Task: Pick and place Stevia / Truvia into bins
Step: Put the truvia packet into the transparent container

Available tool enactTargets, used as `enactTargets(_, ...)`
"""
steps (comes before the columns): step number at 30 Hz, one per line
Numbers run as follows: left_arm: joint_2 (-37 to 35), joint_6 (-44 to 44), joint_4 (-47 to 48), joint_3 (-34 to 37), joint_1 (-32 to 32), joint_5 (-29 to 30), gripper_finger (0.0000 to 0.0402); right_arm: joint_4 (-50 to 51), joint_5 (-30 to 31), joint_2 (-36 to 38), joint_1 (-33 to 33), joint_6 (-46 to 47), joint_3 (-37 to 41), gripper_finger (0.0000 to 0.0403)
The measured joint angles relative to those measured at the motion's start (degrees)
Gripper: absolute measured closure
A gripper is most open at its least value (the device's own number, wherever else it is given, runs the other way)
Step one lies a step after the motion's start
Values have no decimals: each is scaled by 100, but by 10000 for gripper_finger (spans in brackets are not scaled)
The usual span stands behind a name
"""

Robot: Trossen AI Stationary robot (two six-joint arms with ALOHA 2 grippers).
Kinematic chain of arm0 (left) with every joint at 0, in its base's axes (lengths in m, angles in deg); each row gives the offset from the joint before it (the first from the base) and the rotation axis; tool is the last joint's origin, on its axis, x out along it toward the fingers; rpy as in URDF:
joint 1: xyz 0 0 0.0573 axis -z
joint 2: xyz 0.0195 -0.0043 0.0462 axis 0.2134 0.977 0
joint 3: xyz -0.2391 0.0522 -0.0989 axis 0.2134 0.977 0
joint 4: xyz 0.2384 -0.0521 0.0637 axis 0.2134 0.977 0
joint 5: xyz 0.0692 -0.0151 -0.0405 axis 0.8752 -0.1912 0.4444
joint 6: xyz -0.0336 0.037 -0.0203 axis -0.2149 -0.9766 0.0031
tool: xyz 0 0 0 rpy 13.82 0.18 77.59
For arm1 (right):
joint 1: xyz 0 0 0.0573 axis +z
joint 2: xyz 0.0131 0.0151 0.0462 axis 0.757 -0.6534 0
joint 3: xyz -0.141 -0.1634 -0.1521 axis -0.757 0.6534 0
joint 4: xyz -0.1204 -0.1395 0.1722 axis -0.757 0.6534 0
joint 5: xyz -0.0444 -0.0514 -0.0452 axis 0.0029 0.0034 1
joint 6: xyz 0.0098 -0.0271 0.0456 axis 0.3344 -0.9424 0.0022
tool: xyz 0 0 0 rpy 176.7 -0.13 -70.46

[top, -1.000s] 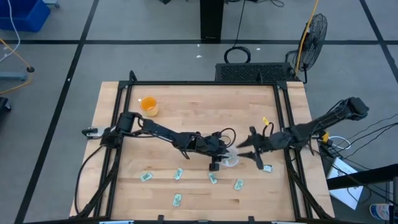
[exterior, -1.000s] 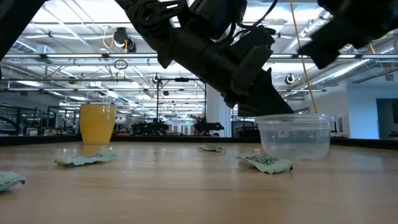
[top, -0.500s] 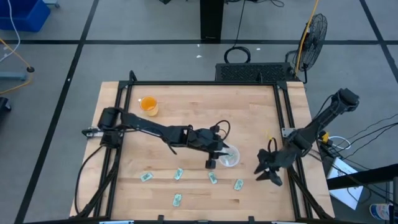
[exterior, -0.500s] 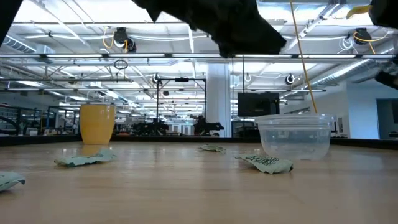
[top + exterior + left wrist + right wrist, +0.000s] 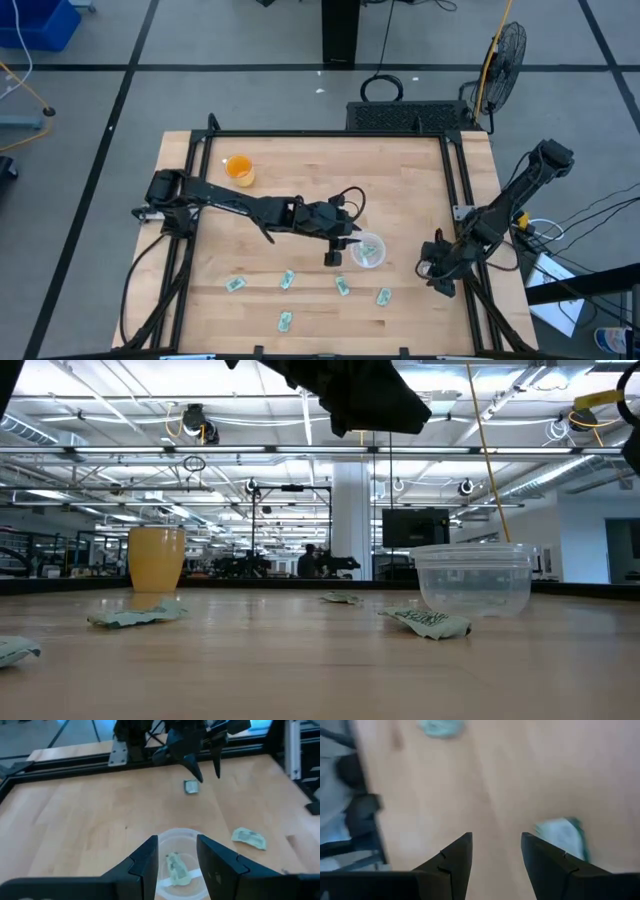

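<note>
1. High view: the left gripper (image 5: 338,250) hangs over the table (image 5: 300,175) just beside the clear cup (image 5: 369,251), on its left. The right gripper (image 5: 437,270) is low at the table's right edge, right of the cup and apart from it. Loose sachets lie in a row along the near side: one (image 5: 233,285), another (image 5: 287,279), a third (image 5: 342,287), a fourth (image 5: 384,296), and one more (image 5: 285,321) closest to the front edge. An orange cup (image 5: 239,169) sits off near the far left corner.

2. Low view: the clear cup (image 5: 474,578) stands upright on the wood, with a crumpled sachet (image 5: 426,622) lying just in front of it. Another sachet (image 5: 136,617) sits in front of the orange cup (image 5: 156,559). Dark arm bulk hangs at the top of the picture, well above the table.

3. Left wrist view: the fingers (image 5: 148,865) are spread a bit with nothing between them, right over the cup (image 5: 175,837), which has a sachet (image 5: 176,868) inside. Two more sachets lie on the wood beyond: one (image 5: 248,837) near the cup, one (image 5: 190,786) by the right gripper (image 5: 206,772), whose fingers look parted and empty.

4. Right wrist view: the fingers (image 5: 455,860) are apart, holding nothing, hovering above bare wood with a sachet (image 5: 563,838) just off to one side. Another sachet (image 5: 440,727) lies farther off.
</note>
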Motion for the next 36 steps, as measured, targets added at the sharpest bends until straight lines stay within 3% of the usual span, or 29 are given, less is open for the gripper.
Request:
enactTargets(13, 0, 20, 266, 2, -7, 215, 261, 103, 87, -1241, 95, -690, -37, 254)
enactTargets(20, 0, -8, 266, 2, -9, 217, 261, 182, 182, -1415, 93, -720, -24, 301)
enactTargets(29, 0, -3, 297, 2, -9, 246, 261, 270, 258, -1415, 93, -714, -13, 394)
enactTargets(36, -733, 405, 1598, 5, -2, 1613, 261, 81, 523, -1424, 109, -527, -9, 401)
